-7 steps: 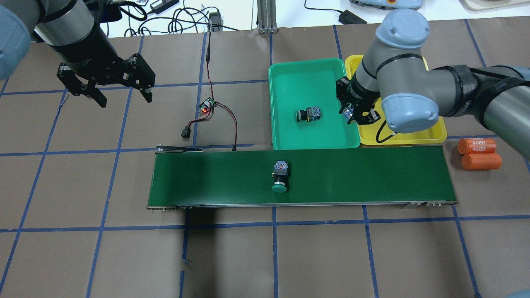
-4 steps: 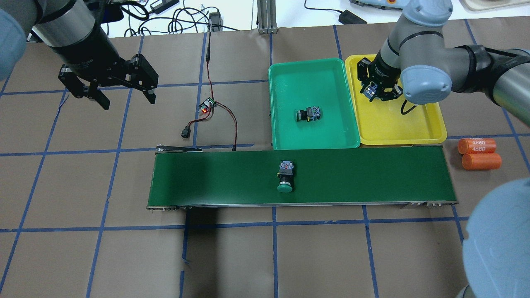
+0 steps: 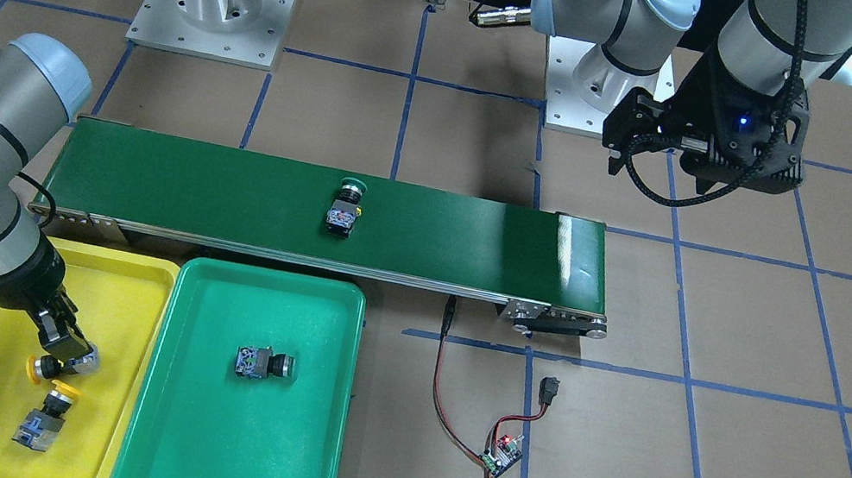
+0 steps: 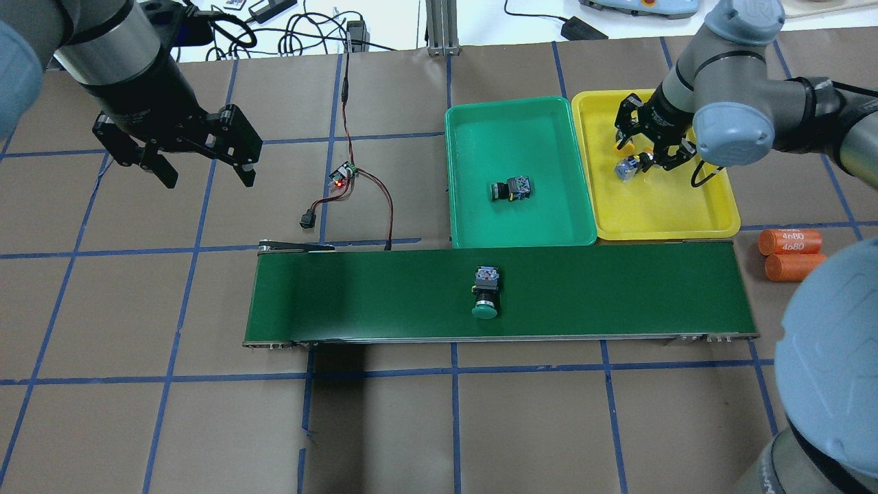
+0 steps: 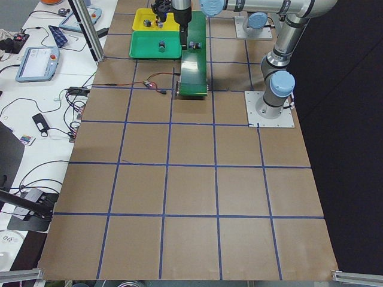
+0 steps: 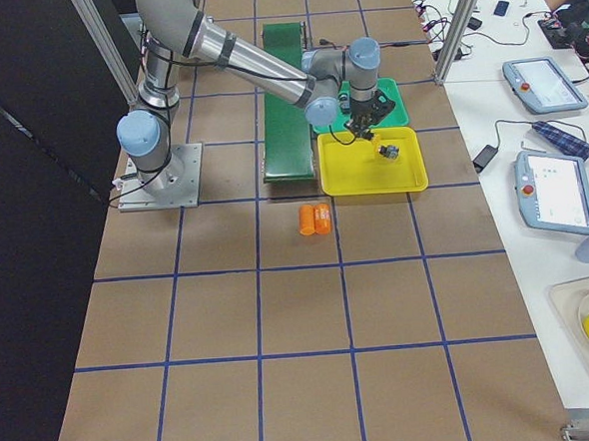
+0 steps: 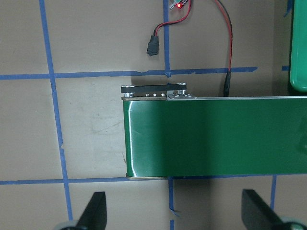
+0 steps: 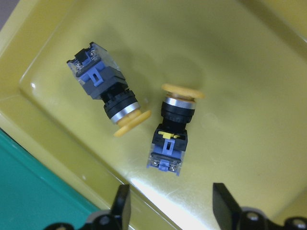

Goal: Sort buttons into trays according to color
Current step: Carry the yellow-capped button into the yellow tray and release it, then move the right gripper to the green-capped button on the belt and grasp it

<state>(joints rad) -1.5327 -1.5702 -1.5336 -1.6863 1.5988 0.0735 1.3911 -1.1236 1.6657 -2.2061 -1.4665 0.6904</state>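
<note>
My right gripper (image 4: pixel 646 152) hangs open over the far part of the yellow tray (image 4: pixel 686 213). In the right wrist view its fingers (image 8: pixel 122 208) stand apart above two yellow buttons, one (image 8: pixel 170 139) just beyond the fingertips and one (image 8: pixel 103 88) beside it; both lie on their sides, ungripped. One green button (image 4: pixel 511 189) lies in the teal tray (image 4: pixel 521 226). Another green button (image 4: pixel 485 295) lies on the conveyor belt (image 4: pixel 377 295). My left gripper (image 4: pixel 202 168) is open and empty, high over the table's left part.
Two orange cylinders marked 4680 (image 4: pixel 792 255) lie right of the belt's end. A small circuit board (image 4: pixel 344 175) with red and black wires lies left of the teal tray. The left wrist view shows the belt's left end (image 7: pixel 144 139).
My right gripper carried a yellow button from the teal tray's edge to the far part of the yellow tray and let it go. The green button on the belt drifted right.
</note>
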